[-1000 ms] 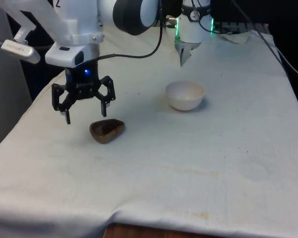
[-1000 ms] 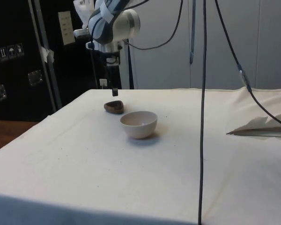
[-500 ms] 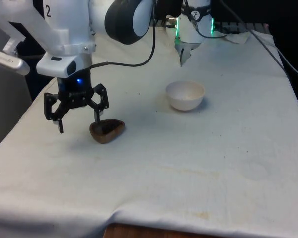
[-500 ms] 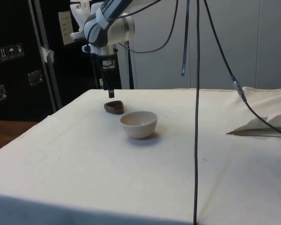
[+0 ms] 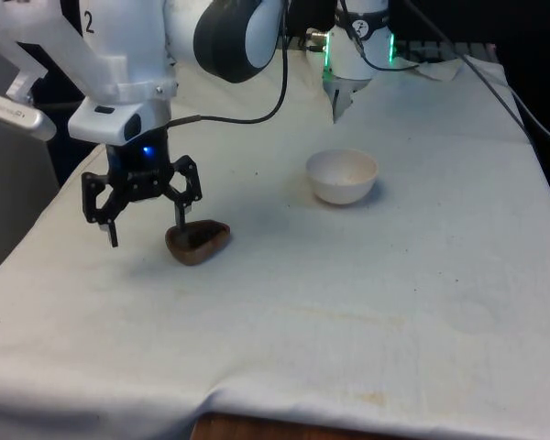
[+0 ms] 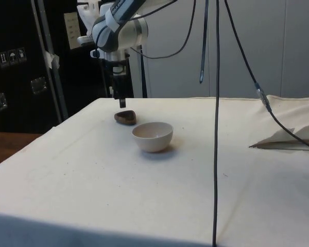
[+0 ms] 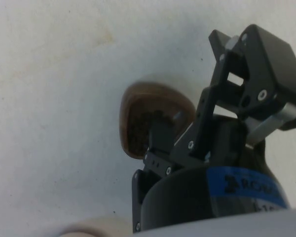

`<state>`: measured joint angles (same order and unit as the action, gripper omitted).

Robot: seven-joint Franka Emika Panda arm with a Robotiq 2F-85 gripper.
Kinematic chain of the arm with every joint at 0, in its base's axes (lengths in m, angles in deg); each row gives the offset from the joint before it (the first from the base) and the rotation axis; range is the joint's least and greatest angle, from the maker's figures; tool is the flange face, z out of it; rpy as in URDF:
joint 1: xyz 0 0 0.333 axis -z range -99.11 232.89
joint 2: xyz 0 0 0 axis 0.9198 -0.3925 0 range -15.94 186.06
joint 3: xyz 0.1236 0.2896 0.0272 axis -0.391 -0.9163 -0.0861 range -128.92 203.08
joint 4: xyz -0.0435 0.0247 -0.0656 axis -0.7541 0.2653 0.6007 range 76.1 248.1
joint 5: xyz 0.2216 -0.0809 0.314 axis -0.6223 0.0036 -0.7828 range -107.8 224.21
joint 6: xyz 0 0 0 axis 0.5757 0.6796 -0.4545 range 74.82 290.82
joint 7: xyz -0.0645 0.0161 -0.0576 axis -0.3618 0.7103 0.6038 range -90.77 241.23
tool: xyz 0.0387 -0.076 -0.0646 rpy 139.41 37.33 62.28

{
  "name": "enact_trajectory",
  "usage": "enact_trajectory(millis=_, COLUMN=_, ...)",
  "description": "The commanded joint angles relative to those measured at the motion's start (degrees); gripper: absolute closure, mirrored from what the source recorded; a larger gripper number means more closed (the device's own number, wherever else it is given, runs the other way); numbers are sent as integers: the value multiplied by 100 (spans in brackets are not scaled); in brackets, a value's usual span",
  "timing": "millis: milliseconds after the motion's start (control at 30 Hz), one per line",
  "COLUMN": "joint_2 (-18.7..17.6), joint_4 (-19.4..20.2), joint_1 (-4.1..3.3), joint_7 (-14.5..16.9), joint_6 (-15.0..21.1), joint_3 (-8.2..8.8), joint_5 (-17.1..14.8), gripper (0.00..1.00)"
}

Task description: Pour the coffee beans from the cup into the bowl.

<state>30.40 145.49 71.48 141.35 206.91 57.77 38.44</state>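
A small brown wooden cup [image 5: 198,242] holding dark coffee beans lies on the white cloth at the front view's left. My gripper [image 5: 147,231] hangs open just above the cloth, straddling the cup's left rim. One finger [image 5: 180,218] dips at the cup's opening and the other stands outside it, towards the table's edge. In the wrist view that finger [image 7: 163,138] reaches over the beans in the cup [image 7: 138,116]. A white bowl [image 5: 342,176] sits apart, farther right. From the side, the gripper [image 6: 122,103] hovers over the cup [image 6: 125,117], behind the bowl [image 6: 152,136].
A black cable [image 6: 216,128] hangs down across the side view. A crumpled white sheet [image 6: 291,138] lies on the cloth near the robot's end. The table's left edge [image 5: 37,220] falls away close beside the gripper.
Over the last second my gripper moved down and towards the front view's left, bringing one finger to the cup's rim. In the last half second it has hardly moved.
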Motion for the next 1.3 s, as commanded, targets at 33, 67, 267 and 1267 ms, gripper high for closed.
enact_trajectory(millis=33, joint_2=-6, joint_4=0, joint_1=0, joint_7=6, joint_6=0, joint_3=-6, joint_5=-11, gripper=0)
enact_trajectory(millis=67, joint_2=-11, joint_4=6, joint_1=6, joint_7=11, joint_6=0, joint_3=-6, joint_5=-11, gripper=0)
enact_trajectory(millis=267, joint_2=-17, joint_4=23, joint_1=0, joint_7=6, joint_6=-29, joint_3=0, joint_5=-29, gripper=0)
enact_trajectory(millis=1267, joint_2=-126, joint_4=-17, joint_1=63, joint_7=166, joint_6=-241, joint_3=-6, joint_5=-286, gripper=0)
